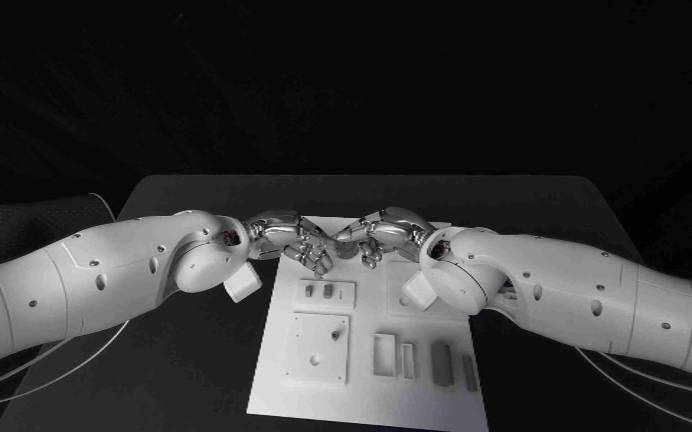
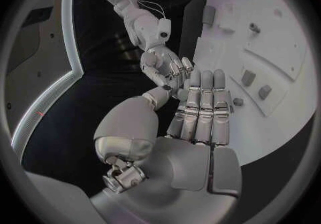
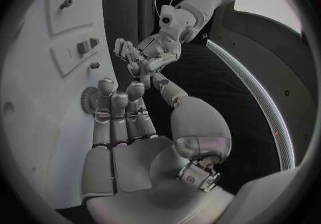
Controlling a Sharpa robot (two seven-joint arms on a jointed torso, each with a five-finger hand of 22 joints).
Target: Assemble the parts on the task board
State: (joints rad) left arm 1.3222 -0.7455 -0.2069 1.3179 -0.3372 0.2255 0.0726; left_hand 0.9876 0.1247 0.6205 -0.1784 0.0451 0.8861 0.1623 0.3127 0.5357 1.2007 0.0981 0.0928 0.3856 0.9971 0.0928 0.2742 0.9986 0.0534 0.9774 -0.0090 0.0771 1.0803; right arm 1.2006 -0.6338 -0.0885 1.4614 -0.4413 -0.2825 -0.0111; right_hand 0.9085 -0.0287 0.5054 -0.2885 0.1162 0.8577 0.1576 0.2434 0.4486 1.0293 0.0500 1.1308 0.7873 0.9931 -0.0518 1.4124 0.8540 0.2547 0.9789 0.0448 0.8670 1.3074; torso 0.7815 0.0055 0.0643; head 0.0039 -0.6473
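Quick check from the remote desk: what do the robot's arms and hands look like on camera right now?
Both arms are smooth white rounded shells dotted with small dark holes. The left arm and right arm each end in a silver metallic many-fingered hand: left hand, right hand. The fingers are segmented metal. Thin pale cables loop beside the arms near the table.

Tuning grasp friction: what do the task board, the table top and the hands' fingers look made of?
Task board: white, matte, flat plate, probably plastic; no glare, recesses cut cleanly. Table: black, dull, light-absorbing surface; could be cloth or a coated top, cannot tell. Fingers of the left hand and right hand: silver with bright highlights, so polished metal or a metallic finish.
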